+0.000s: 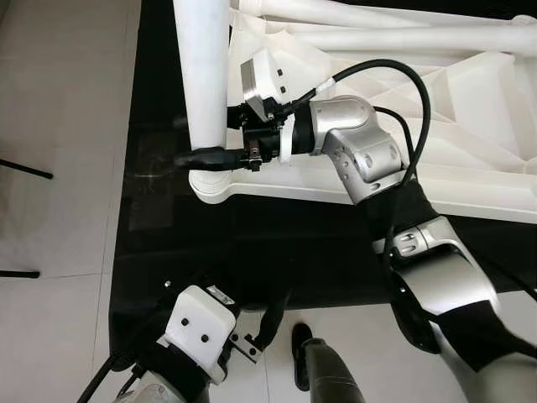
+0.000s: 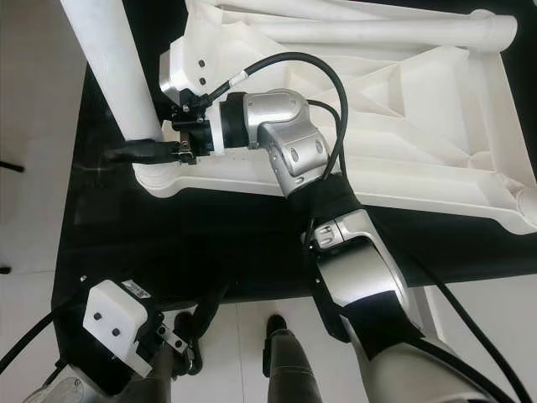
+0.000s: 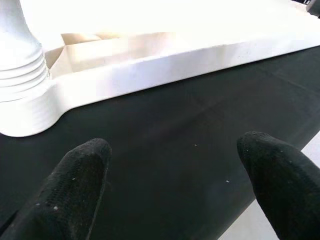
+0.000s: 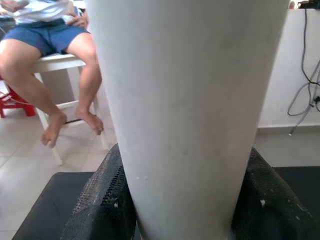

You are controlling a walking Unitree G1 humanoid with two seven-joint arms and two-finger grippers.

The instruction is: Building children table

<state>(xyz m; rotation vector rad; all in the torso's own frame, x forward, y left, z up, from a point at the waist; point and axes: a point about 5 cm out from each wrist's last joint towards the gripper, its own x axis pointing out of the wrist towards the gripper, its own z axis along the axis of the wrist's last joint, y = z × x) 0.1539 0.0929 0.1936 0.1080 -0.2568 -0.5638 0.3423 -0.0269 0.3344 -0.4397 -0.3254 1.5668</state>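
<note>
Right wrist view: right gripper (image 4: 182, 200) clamps table leg (image 4: 185, 100); left gripper (image 3: 175, 175) jaws apart.

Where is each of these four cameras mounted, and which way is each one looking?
Left eye view: on the head, looking down at the upturned white table on a black mat; both arms show.
Right eye view: beside it, same scene.
Left wrist view: on the left arm, along the open left end effector towards the table's corner.
Right wrist view: on the right arm, along the right end effector gripping the table leg; a seated person behind.
All share that leg.
</note>
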